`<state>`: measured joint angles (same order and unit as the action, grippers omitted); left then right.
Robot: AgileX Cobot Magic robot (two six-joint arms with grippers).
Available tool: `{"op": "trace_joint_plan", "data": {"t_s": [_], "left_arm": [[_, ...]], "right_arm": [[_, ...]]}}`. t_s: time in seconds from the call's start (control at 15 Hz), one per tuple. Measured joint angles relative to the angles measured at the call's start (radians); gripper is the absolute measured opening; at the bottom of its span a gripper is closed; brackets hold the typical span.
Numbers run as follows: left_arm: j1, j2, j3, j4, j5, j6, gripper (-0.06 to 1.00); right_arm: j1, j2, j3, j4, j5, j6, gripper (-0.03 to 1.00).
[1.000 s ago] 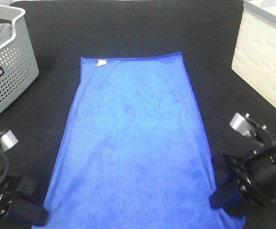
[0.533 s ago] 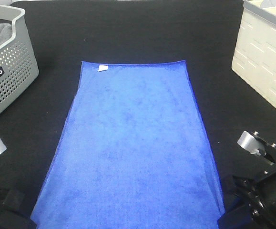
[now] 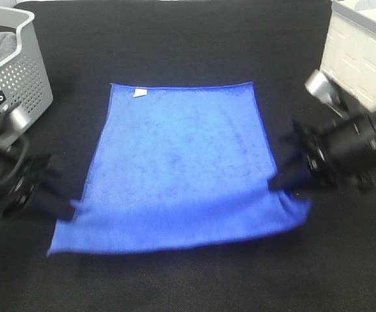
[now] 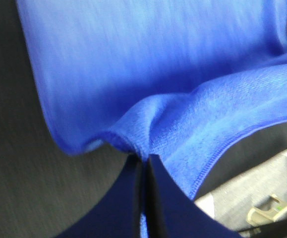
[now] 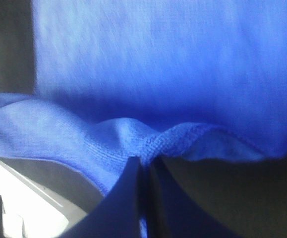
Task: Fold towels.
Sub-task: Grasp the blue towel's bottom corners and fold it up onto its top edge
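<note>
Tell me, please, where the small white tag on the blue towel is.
In the high view, the white tag lies at the far left corner of the blue towel, on the side nearer the grey basket.

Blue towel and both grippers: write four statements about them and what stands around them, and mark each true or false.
1. The left gripper and the right gripper are each shut on a near corner of the blue towel. True.
2. The towel lies wholly flat on the black table. False: the grippers hold its near corners lifted above the part that lies on the table.
3. The white tag sits at the towel's far-left corner. True.
4. The grey perforated basket stands right of the towel. False: it stands left; a white crate stands right.
</note>
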<state>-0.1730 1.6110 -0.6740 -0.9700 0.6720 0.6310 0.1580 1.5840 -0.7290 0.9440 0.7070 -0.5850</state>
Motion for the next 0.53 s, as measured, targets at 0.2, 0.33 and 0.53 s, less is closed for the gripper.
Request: {"op": "trace_joint_plan", "data": {"t_s": [0.2, 0.33, 0.53], "left_arm": [[0.0, 0.13, -0.24, 0.081, 0.0, -0.097, 0.0], [0.0, 0.234, -0.444, 0.121, -0.001, -0.164, 0.0], [0.0, 0.362, -0.686, 0.186, -0.003, -0.223, 0.0]], "right_arm": [[0.0, 0.146, -0.275, -0.104, 0.062, 0.106, 0.0], [0.0, 0.294, -0.499, -0.177, 0.11, 0.181, 0.0], [0.0, 0.467, -0.772, -0.233, 0.168, 0.24, 0.0]]}}
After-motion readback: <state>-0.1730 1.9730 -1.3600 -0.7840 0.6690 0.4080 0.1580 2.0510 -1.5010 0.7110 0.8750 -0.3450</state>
